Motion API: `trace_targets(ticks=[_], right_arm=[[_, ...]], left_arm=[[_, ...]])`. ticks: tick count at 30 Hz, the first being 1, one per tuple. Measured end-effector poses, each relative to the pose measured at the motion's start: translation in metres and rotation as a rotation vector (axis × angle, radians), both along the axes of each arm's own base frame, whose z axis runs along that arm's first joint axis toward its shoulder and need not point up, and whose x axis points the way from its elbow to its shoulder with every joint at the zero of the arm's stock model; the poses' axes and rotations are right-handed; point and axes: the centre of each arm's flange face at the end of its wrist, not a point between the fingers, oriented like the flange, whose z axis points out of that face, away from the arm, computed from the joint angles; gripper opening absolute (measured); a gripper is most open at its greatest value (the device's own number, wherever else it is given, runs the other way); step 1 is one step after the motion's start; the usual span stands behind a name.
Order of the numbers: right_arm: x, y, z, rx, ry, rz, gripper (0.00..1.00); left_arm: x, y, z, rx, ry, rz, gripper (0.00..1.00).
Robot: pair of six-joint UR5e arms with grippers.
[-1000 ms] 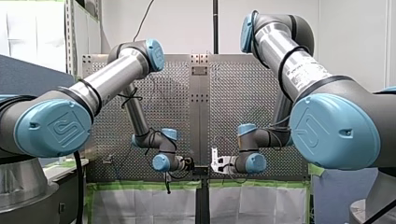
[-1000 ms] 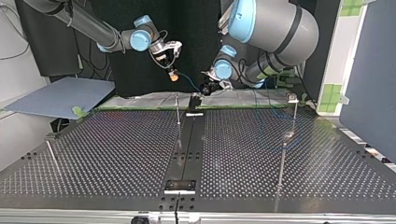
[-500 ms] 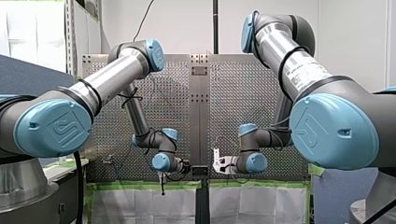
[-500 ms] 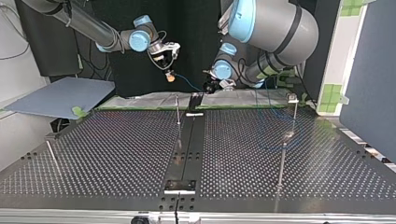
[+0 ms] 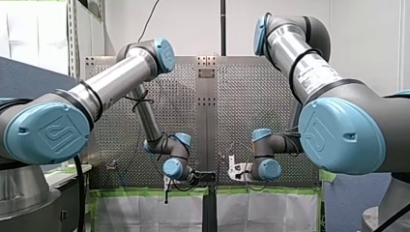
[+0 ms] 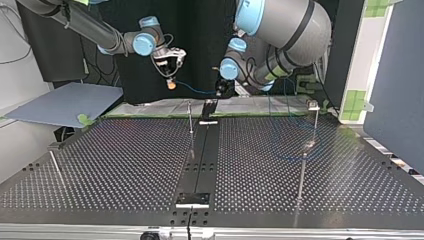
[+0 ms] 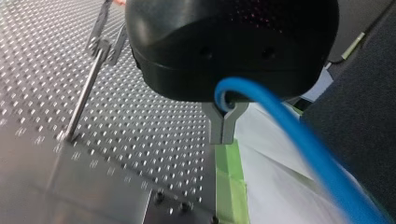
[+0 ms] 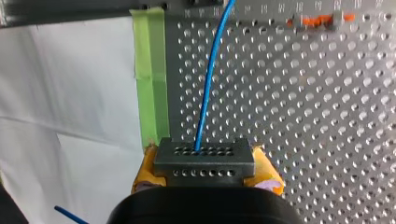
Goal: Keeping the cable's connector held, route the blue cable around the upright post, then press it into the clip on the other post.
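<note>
Both tools hung past the counter's (image 6: 125,150) far edge in the top view, over the green tape (image 8: 152,70) and white sheet (image 8: 70,93). We marked my right tool (image 6: 171,83) at that view's left and my left tool (image 6: 220,90) just right of middle, near but apart, the blue cable (image 6: 195,91) strung between them. The middle post (image 6: 190,117) stood just inside the far edge, below the gap between the tools. The right post (image 6: 315,122), a small block on its head, stood well apart near the far right corner. From the posts to the near edge ran a broad stretch of perforated plate, with a thin rod (image 6: 56,165) by the left edge.

The right wrist view gave what the top view hid: yellow pads (image 8: 147,170) clamped on both sides of the grey connector (image 8: 204,156), the cable leaving its face out over the holes. The left wrist view showed metal fingers (image 7: 215,126) closed tip to tip, the cable threaded through the gap above the tips; a post with a forked head (image 7: 86,88) stood ahead, which one we could not tell. In the front view we could read neither grip.
</note>
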Motion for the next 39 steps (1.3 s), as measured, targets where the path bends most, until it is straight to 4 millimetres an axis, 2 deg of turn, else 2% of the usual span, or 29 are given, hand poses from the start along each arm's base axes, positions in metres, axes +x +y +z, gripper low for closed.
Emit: trace_targets(ticks=[8, 14, 18, 22, 25, 39], right_arm=[[-0.011, -0.014, 0.002, -0.031, -0.004, -0.027, 0.00], [-0.015, -0.022, 0.004, -0.054, -0.009, -0.040, 0.00], [-0.019, -0.035, 0.008, -0.079, -0.021, -0.052, 0.00], [-0.025, -0.051, 0.013, -0.104, -0.036, -0.068, 0.00], [-0.028, -0.061, 0.016, -0.116, -0.042, -0.075, 0.00], [-0.043, -0.078, 0.019, -0.136, -0.061, -0.095, 0.00]], left_arm=[[-0.016, -0.020, 0.002, 0.083, -0.060, -0.016, 0.00], [-0.018, -0.026, 0.008, 0.131, -0.105, -0.006, 0.00], [-0.016, -0.029, 0.020, 0.148, -0.137, -0.002, 0.00], [-0.012, -0.038, 0.039, 0.116, -0.181, 0.000, 0.00], [-0.010, -0.042, 0.045, 0.086, -0.199, -0.004, 0.00], [-0.009, -0.046, 0.046, -0.004, -0.180, -0.024, 0.00]])
